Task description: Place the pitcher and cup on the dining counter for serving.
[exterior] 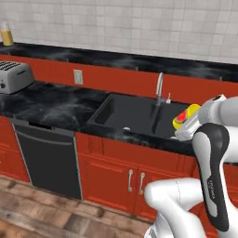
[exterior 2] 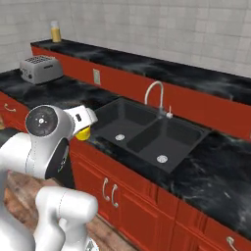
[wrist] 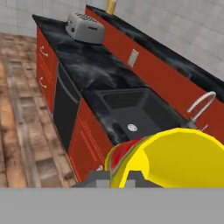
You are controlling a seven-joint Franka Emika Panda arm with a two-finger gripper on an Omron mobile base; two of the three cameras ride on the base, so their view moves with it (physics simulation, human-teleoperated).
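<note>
Tool (wrist: 119,177) clamped shut on the cup (wrist: 175,159), tipped sideways, mouth toward the gripper

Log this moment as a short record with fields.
hand: shut on the cup, held above the floor in front of the sink cabinets
cup: yellow, lifted off the counter
pitcher: upright on the raised back ledge, far left, orange liquid inside
toaster: on the lower counter, left of the sink

Both base views flank the sink (exterior: 139,116) — hand view looks from nearer.
</note>
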